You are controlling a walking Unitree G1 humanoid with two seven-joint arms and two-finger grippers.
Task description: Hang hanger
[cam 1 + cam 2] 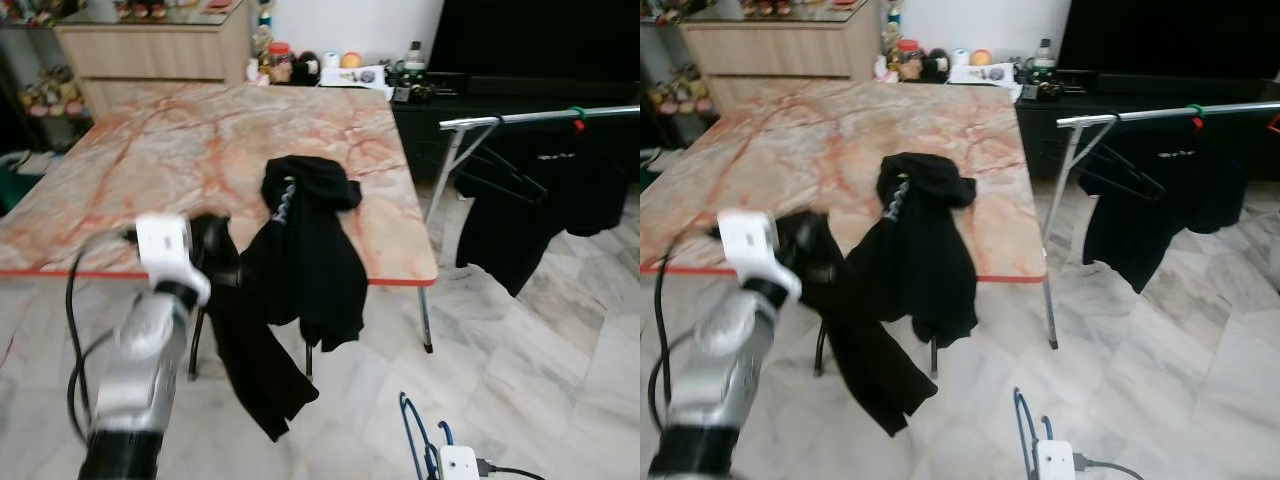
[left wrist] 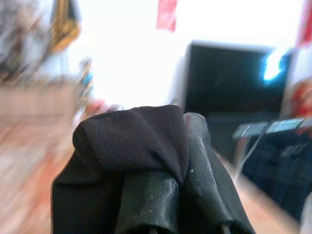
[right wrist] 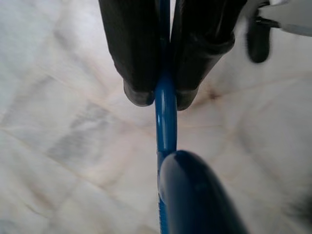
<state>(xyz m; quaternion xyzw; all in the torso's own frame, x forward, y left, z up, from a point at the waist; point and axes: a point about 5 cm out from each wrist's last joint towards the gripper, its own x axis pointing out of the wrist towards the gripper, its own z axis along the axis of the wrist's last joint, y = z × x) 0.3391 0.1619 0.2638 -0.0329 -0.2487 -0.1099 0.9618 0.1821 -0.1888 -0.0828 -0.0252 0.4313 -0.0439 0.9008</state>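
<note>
The right gripper's (image 3: pixel 162 100) two black fingers (image 3: pixel 134 53) are pressed tight against the thin blue hanger (image 3: pixel 165 129), which runs between them and onward over the pale tiled floor (image 3: pixel 63 126). In the head views the hanger (image 1: pixel 418 430) sits low, near the bottom edge, well apart from the rail. The left gripper's (image 2: pixel 168 161) fingers (image 2: pixel 202 161) are closed on a fold of black garment (image 2: pixel 131 134); in the head views this garment (image 1: pixel 250 350) hangs from the raised left arm in front of the table (image 1: pixel 150 170).

Outward from the arms, the rest of the held black garment (image 1: pixel 305 250) lies draped over the table's near edge. To the right stands a metal clothes rail (image 1: pixel 540 117) carrying a hung black shirt (image 1: pixel 550 200) and a bare dark hanger (image 1: pixel 500 172).

Risks, as judged from this position:
- The grip on the hanger is narrow. A swing of the arm could twist the hanger between the fingers and turn its hook away from the rail.
- The left garment hangs long and loose. It could catch on the table edge or drag its draped part off.
- The rail already carries items. The hook could snag the bare hanger.

Count:
- Blue hangers held: one.
- Dark hangers on rail: one clearly seen.
- Black garments: two (one held and partly on table, one on rail).
- Tables: one.
- Rails: one.
</note>
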